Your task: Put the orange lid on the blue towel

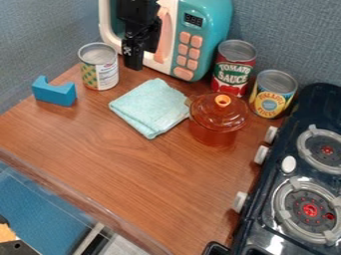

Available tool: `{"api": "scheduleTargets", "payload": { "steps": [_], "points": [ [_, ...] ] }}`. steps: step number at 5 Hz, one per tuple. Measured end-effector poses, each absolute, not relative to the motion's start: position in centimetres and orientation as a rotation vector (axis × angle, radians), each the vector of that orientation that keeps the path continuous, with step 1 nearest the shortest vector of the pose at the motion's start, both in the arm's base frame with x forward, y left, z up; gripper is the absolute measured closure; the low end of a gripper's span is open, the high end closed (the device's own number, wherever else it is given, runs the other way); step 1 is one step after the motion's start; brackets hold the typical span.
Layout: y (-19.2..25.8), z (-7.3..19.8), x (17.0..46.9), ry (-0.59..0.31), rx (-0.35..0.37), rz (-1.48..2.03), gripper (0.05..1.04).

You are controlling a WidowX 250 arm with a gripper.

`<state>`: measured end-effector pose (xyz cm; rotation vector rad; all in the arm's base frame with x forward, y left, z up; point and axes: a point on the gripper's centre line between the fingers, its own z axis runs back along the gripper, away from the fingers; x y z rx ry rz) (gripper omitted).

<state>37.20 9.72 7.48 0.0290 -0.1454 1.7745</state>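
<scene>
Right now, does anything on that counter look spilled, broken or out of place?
Nothing stands out. The orange lid sits on its pot, the three cans stand upright, and the blue towel lies folded beside the pot, with no spill or damage that I can see.

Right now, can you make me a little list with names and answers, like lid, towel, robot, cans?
Lid: orange lid, see-through, on the orange pot
Towel: light blue towel, folded, flat on the table, left of the pot in the picture
Robot: black gripper, in front of the toy microwave
Cans: three; one near the blue block, two behind the pot
Lid on towel: not yet
</scene>
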Motion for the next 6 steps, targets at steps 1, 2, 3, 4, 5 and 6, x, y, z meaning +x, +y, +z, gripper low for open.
{"api": "scheduleTargets", "payload": {
  "steps": [1, 2, 3, 4, 5, 6],
  "points": [
    [9.5, 6.1, 36.9, -0.112, 0.057, 1.762, 0.083],
    [6.7, 6.5, 36.9, -0.138, 0.046, 1.645, 0.083],
    [4.1, 7.6, 37.3, -0.188, 0.036, 1.493, 0.083],
    [1.2, 7.6, 37.8, -0.189, 0.005, 1.321, 0.083],
    [-0.7, 7.7, 38.2, -0.207, -0.004, 1.228, 0.083],
    [-2.3, 6.9, 38.8, -0.201, 0.000, 1.162, 0.083]
  ]
}}
